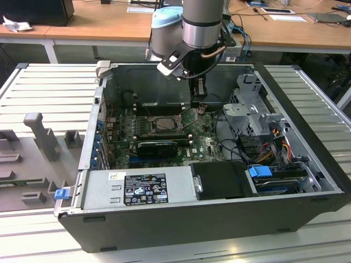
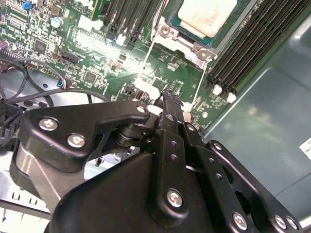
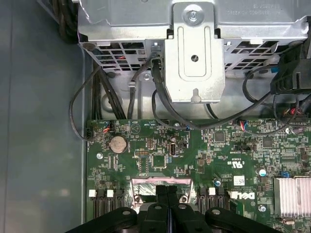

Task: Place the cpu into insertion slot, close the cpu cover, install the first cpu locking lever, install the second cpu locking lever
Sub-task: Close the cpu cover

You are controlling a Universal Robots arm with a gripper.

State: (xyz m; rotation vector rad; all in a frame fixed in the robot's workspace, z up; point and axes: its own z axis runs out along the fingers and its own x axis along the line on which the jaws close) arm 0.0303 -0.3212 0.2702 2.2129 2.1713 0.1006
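1. cpu: seated in the slot, pale face up, just ahead of the fingertips. It lies to the exterior view's left of the gripper.
2. cover: silver frame looks down around the cpu edge. Can't tell if it's clamped.
3. levers: two thin wires run from the slot corners back toward the fingertips, one on either side. They look unlatched to me.
4. gripper: fingers pressed together, nothing visible between them. Tips are low over the board, near the slot edge, apart from the cpu. Can't tell if they touch a wire.
5. Step, my read: placing and cover done, first lever in hand.
6. Lever work calls for a tip square on a thin wire, pushing down and then under its catch. A wire slips off easily, and the memory slots close by leave little room.
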